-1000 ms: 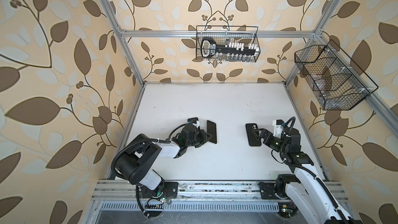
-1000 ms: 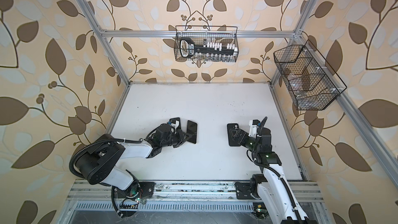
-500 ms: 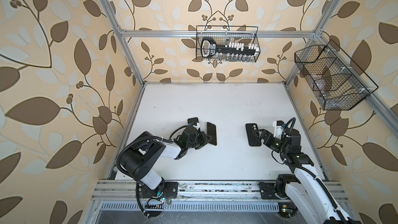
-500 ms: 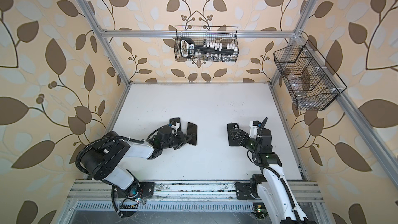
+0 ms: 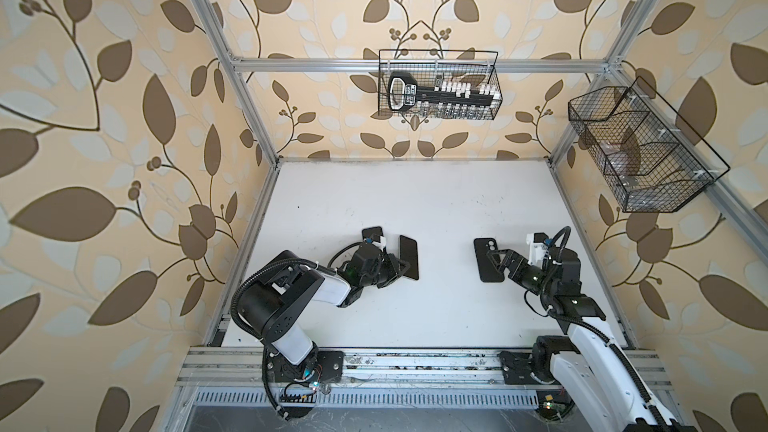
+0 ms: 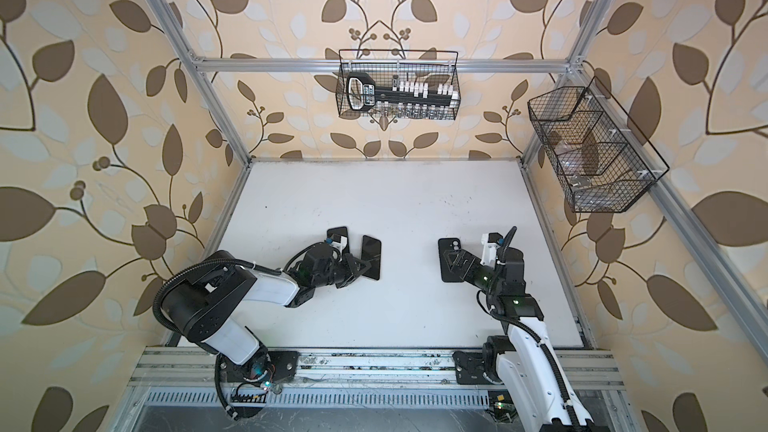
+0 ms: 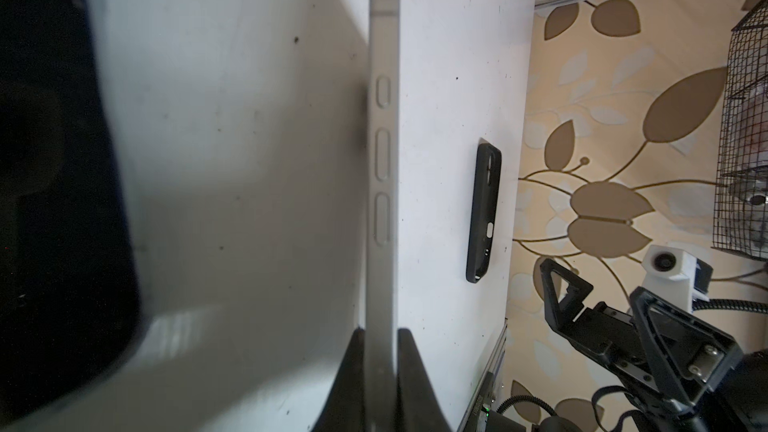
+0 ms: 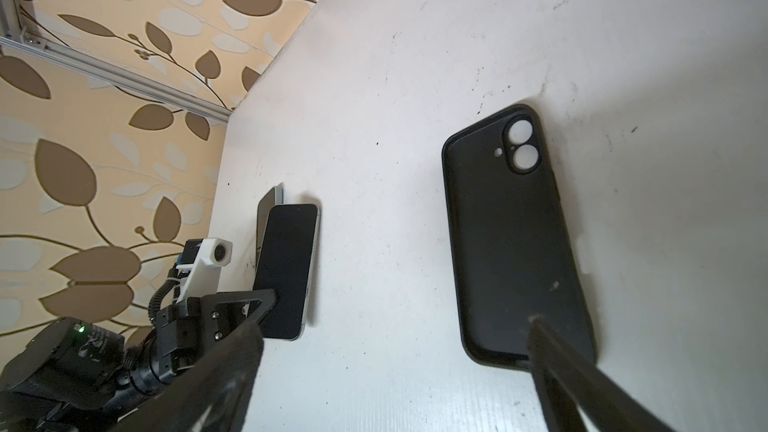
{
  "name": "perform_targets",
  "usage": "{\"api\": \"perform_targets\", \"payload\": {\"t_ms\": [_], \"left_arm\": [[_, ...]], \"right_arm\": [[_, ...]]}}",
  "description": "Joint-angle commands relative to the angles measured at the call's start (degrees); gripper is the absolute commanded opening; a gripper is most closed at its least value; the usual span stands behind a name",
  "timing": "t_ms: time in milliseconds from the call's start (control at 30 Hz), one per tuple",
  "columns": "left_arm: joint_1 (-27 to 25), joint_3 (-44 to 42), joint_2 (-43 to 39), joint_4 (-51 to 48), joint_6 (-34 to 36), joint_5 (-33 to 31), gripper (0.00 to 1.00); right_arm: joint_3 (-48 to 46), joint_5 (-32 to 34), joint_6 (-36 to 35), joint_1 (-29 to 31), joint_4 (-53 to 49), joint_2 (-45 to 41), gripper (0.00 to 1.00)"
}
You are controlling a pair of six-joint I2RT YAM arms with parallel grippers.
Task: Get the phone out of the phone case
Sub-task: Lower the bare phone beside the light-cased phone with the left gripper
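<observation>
I could read no text on any of my feeds. The only thing that looked printed was a pale label (image 5: 409, 95) on the black handled tool (image 5: 449, 95) lying in the black wire basket (image 5: 457, 51) on the back wall, shown in both top views. Its marks came through too small and blurred for me to make out one letter or number.
</observation>
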Motion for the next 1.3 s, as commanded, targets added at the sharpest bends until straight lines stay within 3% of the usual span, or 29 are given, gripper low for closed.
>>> {"api": "perform_targets", "payload": {"t_ms": [0,1267], "left_arm": [[-0.67,-0.55,0.36,5.50,0.23,0.12,0.16],[-0.81,-2.58,1.62,2.05,0.28,-3.53,0.47]], "right_arm": [[-0.70,-0.68,-1.14,-0.37,-0.33,-0.44,1.00],[-0.42,-0.55,-2.21,-0.79,-1.94,-2.09,1.00]]}}
